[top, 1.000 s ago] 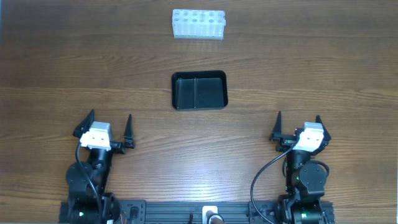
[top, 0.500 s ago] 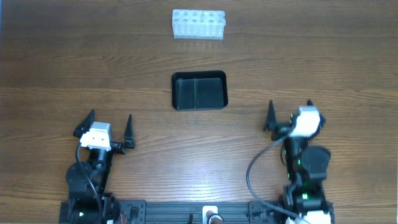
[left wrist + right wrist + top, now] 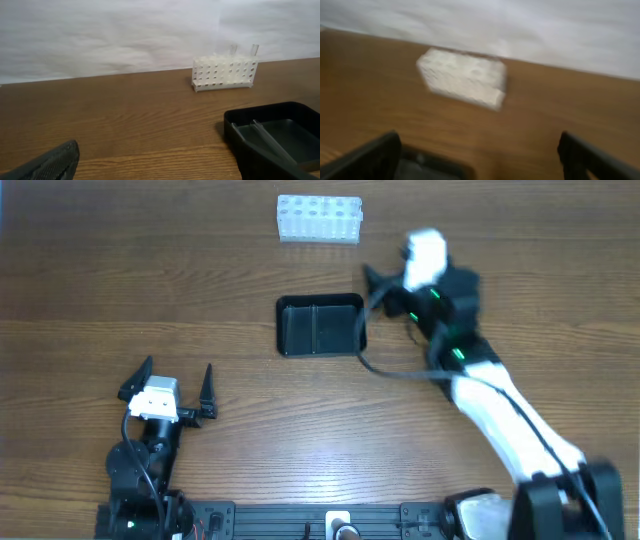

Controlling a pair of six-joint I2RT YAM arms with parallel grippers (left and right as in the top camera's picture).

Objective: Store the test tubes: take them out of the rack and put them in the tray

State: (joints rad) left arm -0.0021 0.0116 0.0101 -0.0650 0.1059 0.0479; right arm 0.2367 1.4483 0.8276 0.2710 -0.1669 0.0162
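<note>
Your right pincer (image 3: 479,137), fingers spread wide and empty, hangs at upper middle of the top view, facing the rack. The left pincer (image 3: 175,375), also spread and empty, sits at lower left.

On the wooden table (image 3: 100,280), the black tray (image 3: 320,301) lies at centre with what looks like one tube (image 3: 265,140) inside. The white rack (image 3: 318,218) stands at the top edge, well apart from the tray. Two clear tubes (image 3: 254,49) stick up out of the rack. Expect them to be light, stiff, slick and breakable, so pinch gently on the exposed top and lift straight up. Your right pincer is already past the tray, and the light rack may tip.
</note>
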